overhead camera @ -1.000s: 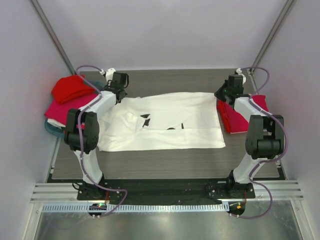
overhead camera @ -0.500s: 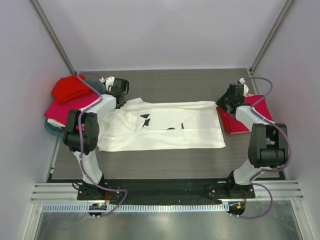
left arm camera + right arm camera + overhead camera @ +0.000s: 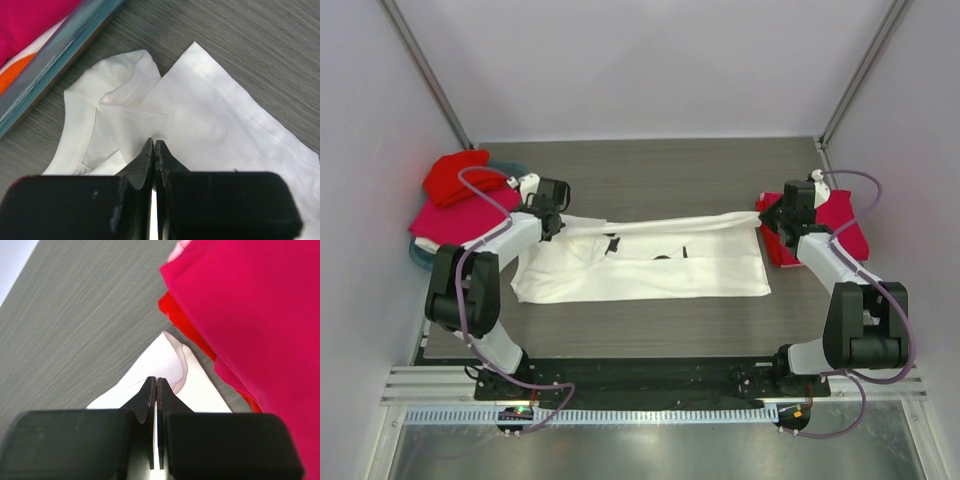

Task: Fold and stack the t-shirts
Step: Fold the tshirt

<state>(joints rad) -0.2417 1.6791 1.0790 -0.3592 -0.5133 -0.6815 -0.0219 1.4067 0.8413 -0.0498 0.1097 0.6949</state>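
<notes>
A white t-shirt (image 3: 650, 272) with a black robot-arm print (image 3: 665, 254) lies across the middle of the table, and its far edge is lifted into a taut band. My left gripper (image 3: 560, 218) is shut on that edge's left corner; white cloth (image 3: 200, 110) shows pinched at its tips (image 3: 155, 142). At the right corner my right gripper (image 3: 761, 215) is shut on the white cloth (image 3: 165, 360) at its tips (image 3: 156, 380). A red tee (image 3: 455, 172) and a pink tee (image 3: 438, 215) are piled at the far left.
A teal basket (image 3: 420, 258) sits under the left pile, its rim (image 3: 75, 45) close to the left gripper. A folded pink shirt (image 3: 842, 215) over a red one (image 3: 785, 248) lies just right of the right gripper. Grey walls enclose the table.
Both grippers have come toward the near side with the white shirt's far edge in them. That edge now hangs over the shirt's far part, so the cloth looks narrower.
</notes>
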